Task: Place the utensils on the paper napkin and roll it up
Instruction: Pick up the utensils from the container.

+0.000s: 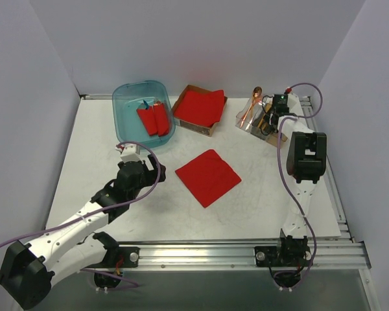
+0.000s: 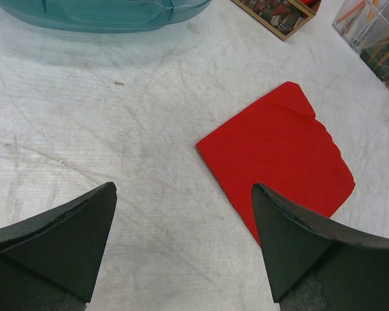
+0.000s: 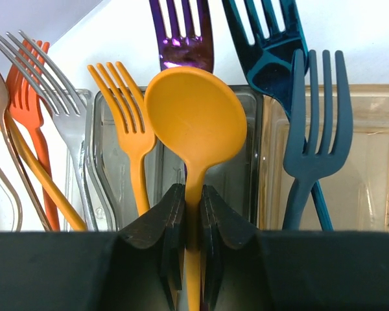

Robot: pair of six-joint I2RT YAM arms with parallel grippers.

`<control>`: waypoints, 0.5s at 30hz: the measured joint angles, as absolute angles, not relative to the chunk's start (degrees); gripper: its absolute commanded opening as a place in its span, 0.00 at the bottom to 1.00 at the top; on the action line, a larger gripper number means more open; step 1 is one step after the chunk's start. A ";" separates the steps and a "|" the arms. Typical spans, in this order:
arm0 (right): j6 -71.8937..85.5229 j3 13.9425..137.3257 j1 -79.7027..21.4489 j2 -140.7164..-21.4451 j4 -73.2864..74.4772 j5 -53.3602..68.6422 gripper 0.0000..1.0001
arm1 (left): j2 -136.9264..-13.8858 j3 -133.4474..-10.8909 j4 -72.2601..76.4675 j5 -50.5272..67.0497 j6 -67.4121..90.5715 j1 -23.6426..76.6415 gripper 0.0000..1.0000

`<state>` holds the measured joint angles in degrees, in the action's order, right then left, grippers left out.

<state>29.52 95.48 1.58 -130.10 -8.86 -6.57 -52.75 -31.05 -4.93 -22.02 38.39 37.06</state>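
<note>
One spoon (image 3: 195,122) between right jaws

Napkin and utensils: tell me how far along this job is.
Done: the paper napkin lies flat and bare on the table. In hand: the right gripper is shut on the orange-yellow spoon by its handle, at the clear holder; the left gripper hangs open near the napkin. Left: spoon, purple fork and blue fork onto the napkin, then rolling it up.

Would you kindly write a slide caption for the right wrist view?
Right end effector shut on the stem of the orange-yellow spoon, among coloured forks in a clear holder.
</note>
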 measured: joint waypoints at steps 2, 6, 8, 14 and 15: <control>29.54 95.31 1.58 -130.10 -9.30 -6.39 0.00 | -52.84 -31.07 -4.91 -22.02 38.39 37.04 0.94; 29.56 94.37 1.58 -129.91 -10.63 -6.20 0.00 | -53.34 -31.07 -4.80 -21.78 38.37 37.01 0.94; 29.63 93.71 1.58 -129.56 -11.22 -6.22 0.00 | -53.60 -31.07 -4.73 -21.56 38.37 37.01 0.94; 29.65 93.08 1.56 -128.22 -10.94 -6.35 0.00 | -53.80 -31.07 -4.69 -20.80 38.37 37.01 0.94; 29.65 92.97 1.56 -127.81 -10.85 -6.46 0.00 | -53.80 -31.07 -4.69 -20.75 38.35 37.01 0.94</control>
<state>29.65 92.97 1.56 -127.81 -10.85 -6.46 -53.80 -31.07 -4.69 -20.75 38.35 37.01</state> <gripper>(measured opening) 0.124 0.938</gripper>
